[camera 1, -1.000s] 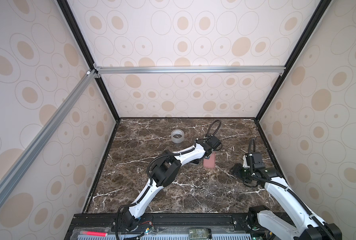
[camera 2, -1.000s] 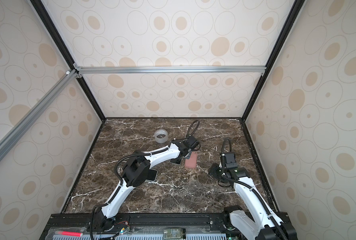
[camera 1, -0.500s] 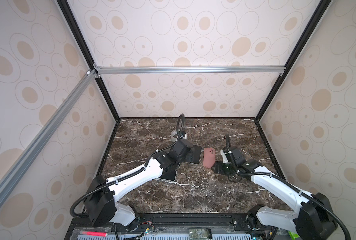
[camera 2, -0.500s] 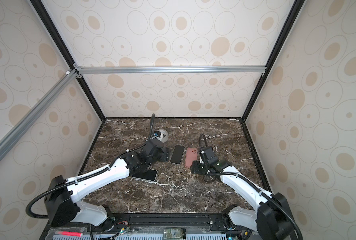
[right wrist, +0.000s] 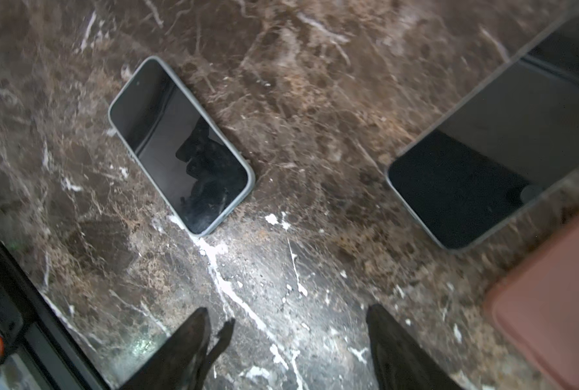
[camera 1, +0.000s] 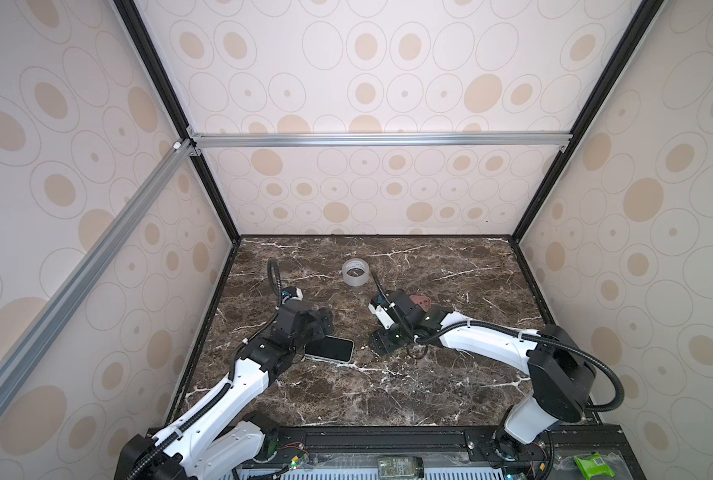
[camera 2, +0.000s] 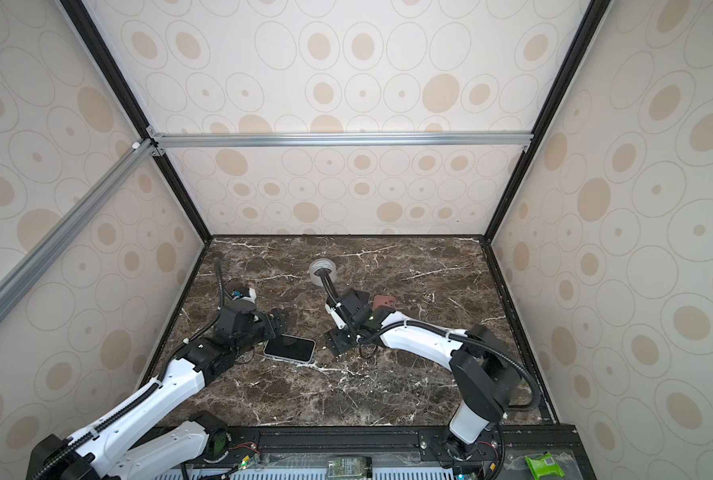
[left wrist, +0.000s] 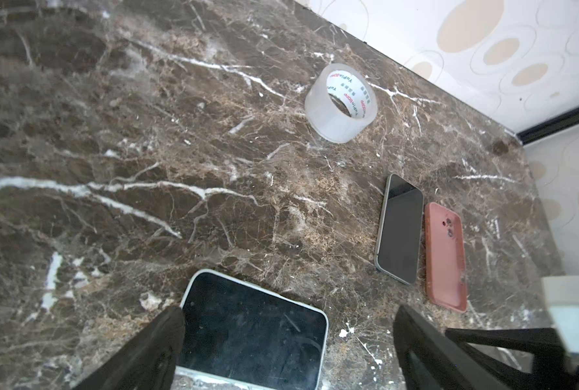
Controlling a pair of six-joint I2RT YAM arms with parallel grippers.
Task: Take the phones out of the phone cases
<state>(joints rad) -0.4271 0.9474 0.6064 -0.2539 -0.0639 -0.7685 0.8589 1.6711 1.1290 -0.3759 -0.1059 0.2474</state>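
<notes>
Left wrist view is showing the left claw (left wrist: 288, 312) standing wide open and gripping nothing. Its two dark fingers (left wrist: 153, 351) are framing one end of a white-edged phone (left wrist: 254, 334), which is lying screen up on the marble worktop (left wrist: 112, 141). One finger is overlapping that phone's corner in the picture, and whether it is touching cannot be told.

Farther off, the phone (left wrist: 399, 229) is lying bare and screen up, out of the case (left wrist: 445, 258). The case is lying flat just beside it, their long edges running side by side. It is pink and is showing small holes near one end. A tape roll (left wrist: 340, 103) is resting on its flat side toward the back wall, well apart from both.

Right wrist view is showing the right claw (right wrist: 286, 309) open too, with nothing between its fingers and only bare worktop under them. It is hanging between the white-edged phone and the phone, clear of both.

In both top views the right arm is covering part of the case. The white-edged phone is lying between the two claws, nearer the left one.
</notes>
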